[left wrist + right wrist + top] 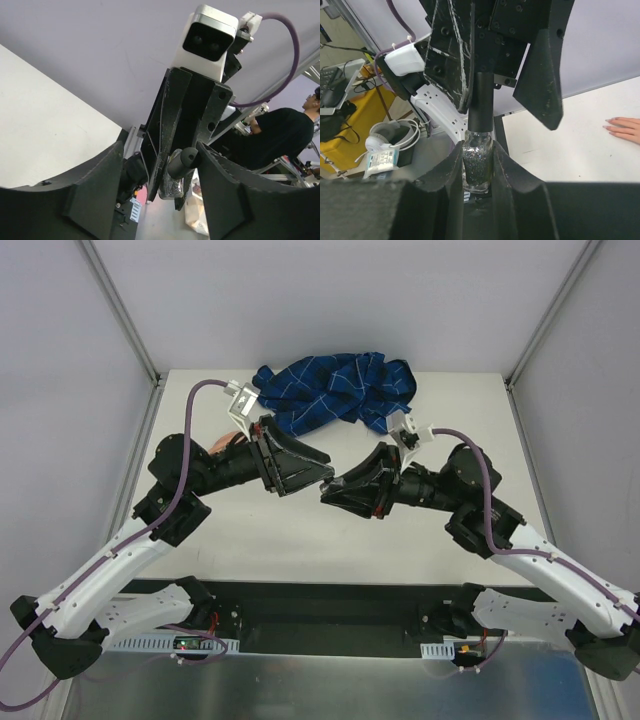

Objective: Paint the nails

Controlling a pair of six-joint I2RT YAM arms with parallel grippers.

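Bottle (pixel 477 167) gripped, nails (pixel 607 128) off to the side

The right end effector (pixel 477 155) squeezes the small glitter bottle tight. The left end effector (pixel 324 473) is spread wide, with one finger on each side of the black cap (pixel 481 102), not pinching it. The nails are on the dummy hand (pixel 627 129), which lies flat on the white worktop (pixel 570 145), well apart from both.

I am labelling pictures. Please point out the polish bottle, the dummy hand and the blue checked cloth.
polish bottle (pixel 478 170): right wrist view, glittery glass body.
dummy hand (pixel 626 129): right wrist view, its fingers.
blue checked cloth (pixel 335 390): top view, middle folds.
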